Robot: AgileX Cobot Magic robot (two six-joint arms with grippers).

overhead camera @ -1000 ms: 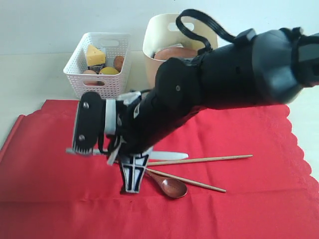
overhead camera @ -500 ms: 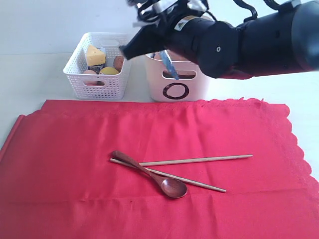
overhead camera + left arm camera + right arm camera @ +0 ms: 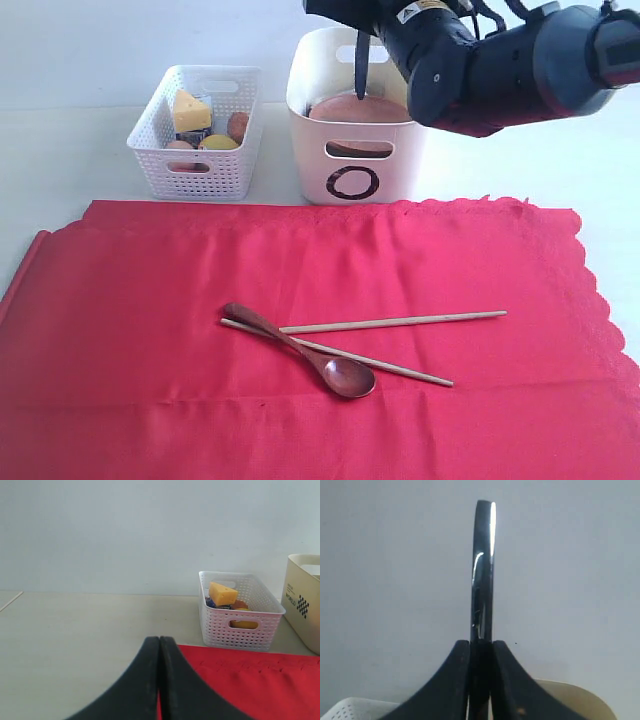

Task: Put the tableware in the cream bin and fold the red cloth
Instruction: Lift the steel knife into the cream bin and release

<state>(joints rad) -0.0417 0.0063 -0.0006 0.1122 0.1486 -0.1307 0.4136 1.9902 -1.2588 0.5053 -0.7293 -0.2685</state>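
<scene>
Right gripper (image 3: 480, 647): jaws clamped on the metal table knife (image 3: 359, 70), held near its middle so it stands upright. It is gripped this way, I judge, so that it drops cleanly through the bin mouth rather than bridging the rim.

Directly below that gripper is the cream bin (image 3: 352, 150), with the brown plate (image 3: 355, 108) already inside. The knife's lower end sits within the opening, just above the plate; I cannot tell if they touch.

Well below and nearer the camera than the gripper, the red cloth (image 3: 150, 300) lies spread flat, unfolded. On it are the wooden spoon (image 3: 300, 350) and chopsticks (image 3: 400, 322), crossed and touching. These are left to clear, so the folding has to wait.

Left gripper (image 3: 159, 645): jaws pressed together, nothing in them, parked well above the table beside the cloth. The white lattice basket (image 3: 240, 612) of food is beyond it and the bin further off to one side.
</scene>
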